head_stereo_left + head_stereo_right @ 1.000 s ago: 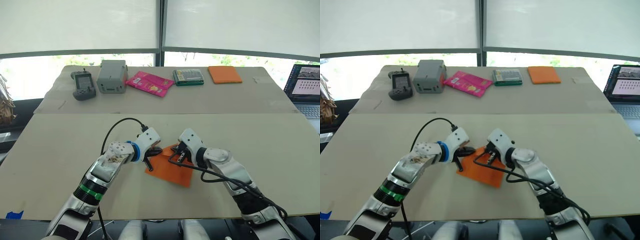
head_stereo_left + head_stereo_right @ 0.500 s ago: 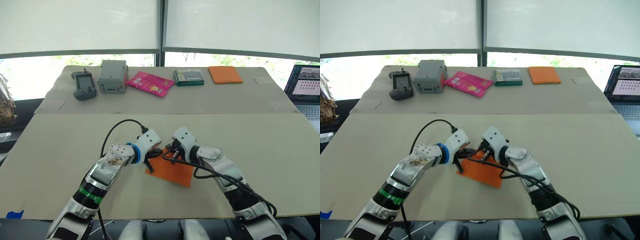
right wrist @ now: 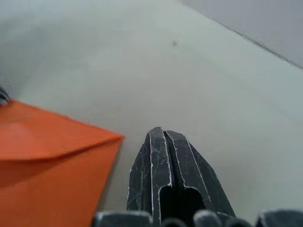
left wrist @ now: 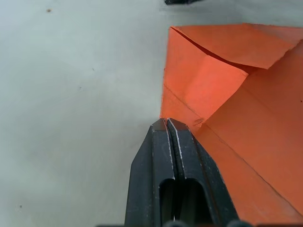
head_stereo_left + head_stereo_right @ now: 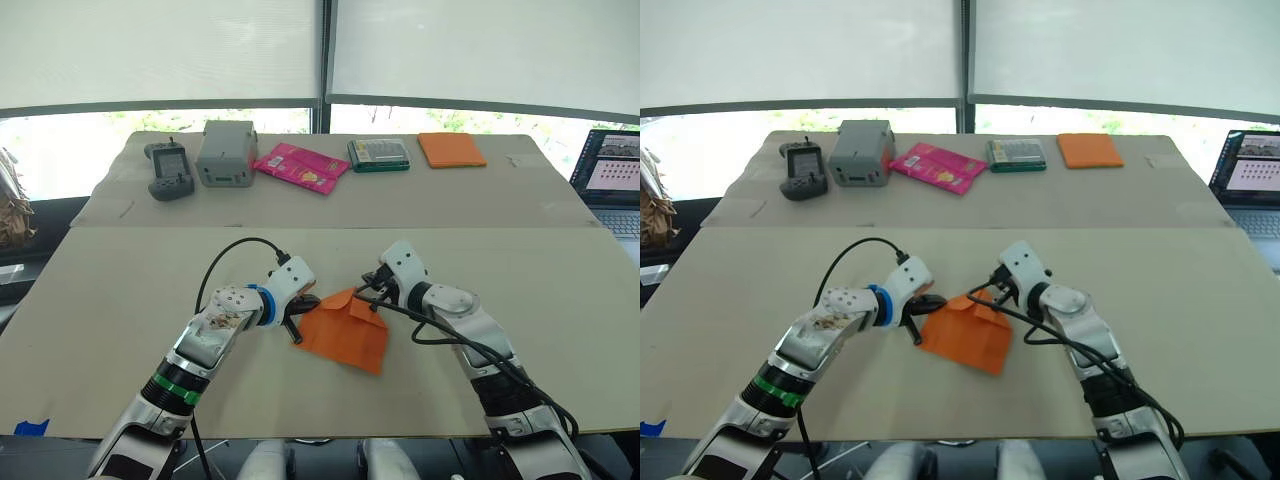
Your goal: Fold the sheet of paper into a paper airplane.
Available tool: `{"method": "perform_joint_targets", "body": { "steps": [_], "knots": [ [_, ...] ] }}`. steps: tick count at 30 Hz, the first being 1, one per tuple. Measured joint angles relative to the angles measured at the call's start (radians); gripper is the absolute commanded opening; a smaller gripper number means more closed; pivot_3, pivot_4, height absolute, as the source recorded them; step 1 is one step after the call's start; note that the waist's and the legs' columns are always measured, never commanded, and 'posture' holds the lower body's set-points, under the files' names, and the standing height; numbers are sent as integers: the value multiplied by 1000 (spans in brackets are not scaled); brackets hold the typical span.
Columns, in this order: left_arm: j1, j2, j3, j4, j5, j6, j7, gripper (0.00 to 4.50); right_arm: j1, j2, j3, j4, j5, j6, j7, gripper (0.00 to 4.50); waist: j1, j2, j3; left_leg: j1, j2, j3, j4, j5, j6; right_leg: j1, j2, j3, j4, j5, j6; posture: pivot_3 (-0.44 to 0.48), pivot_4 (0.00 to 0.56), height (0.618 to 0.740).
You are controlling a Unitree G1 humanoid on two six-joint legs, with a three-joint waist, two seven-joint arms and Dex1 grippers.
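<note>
Both grippers sit low over the near table (image 5: 120, 290) with their black fingers pressed together. On the left gripper (image 4: 169, 124) the closed tips rest at the left edge of the sheet of paper (image 5: 345, 330), right where a folded flap meets the flat part; I can't tell whether any paper is caught between them. Just off the sheet's upper right corner, the right gripper (image 3: 162, 133) has its shut tips over bare tabletop beside the paper's edge, holding nothing. Between the two grippers the orange sheet lies partly folded, with its top corners turned in.

Well beyond them, along the far table, stand a grey box (image 5: 225, 153), a pink packet (image 5: 299, 166), an orange pad (image 5: 451, 149), a green case (image 5: 378, 154) and a dark handheld device (image 5: 168, 169). No lettering on any of them is readable.
</note>
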Motion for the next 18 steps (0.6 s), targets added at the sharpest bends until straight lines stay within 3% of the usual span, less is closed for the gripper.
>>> {"method": "perform_joint_targets", "body": {
  "steps": [8, 18],
  "knots": [
    [-2, -8, 9, 13, -3, -1, 1, 41, -1, -54, 45, -77, 29, 0, 123, 0, 1, 0, 0, 0, 0, 0, 0, 0, 0, 0, 0, 0, 0, 0, 0, 0, 150, 740],
    [-2, -11, 46, 26, -37, 20, -1, 41, 1, -59, 146, 25, -33, -70, 166, 0, -1, 0, 0, 0, 0, 0, 0, 0, 0, 0, 0, 0, 0, 0, 0, 0, 150, 740]
  ]
}}
